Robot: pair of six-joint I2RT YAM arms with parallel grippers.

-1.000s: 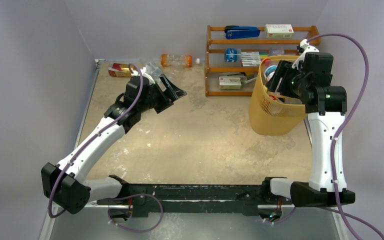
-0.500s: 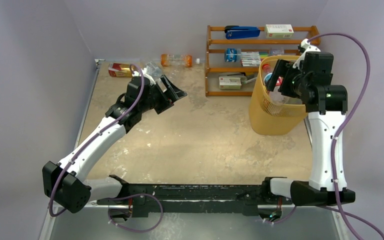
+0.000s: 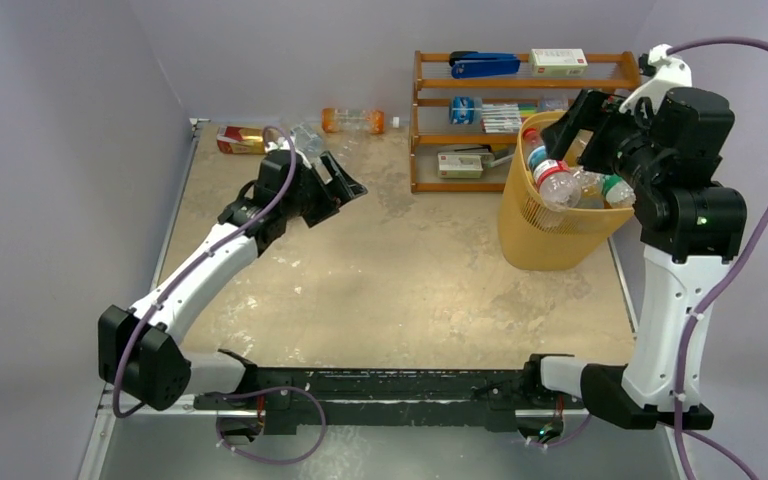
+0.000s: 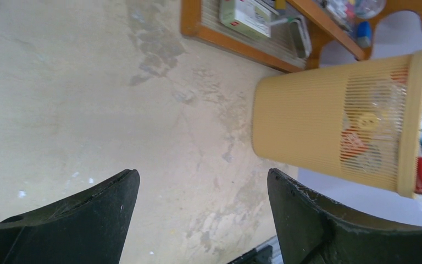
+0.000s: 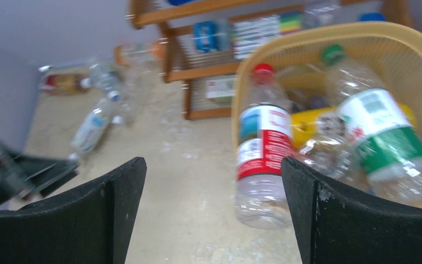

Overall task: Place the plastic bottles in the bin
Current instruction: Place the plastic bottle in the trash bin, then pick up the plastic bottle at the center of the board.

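Plastic bottles crowd the latticed bin; left tool and right tool gape.

Right wrist view: the lying bottle on the table is blurred, and the bin is cut off at the right edge.
Top view: the clear bottle is partly hidden by the left arm. Print on the white box cannot be read.

Bottles in bin, rack behind

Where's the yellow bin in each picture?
Top external: the bin stands at the right, in the upper half.
Left wrist: the bin is at the right, seen sideways.
Right wrist: the bin is at the upper right.
Shared landmark: the wooden shelf rack beside it.
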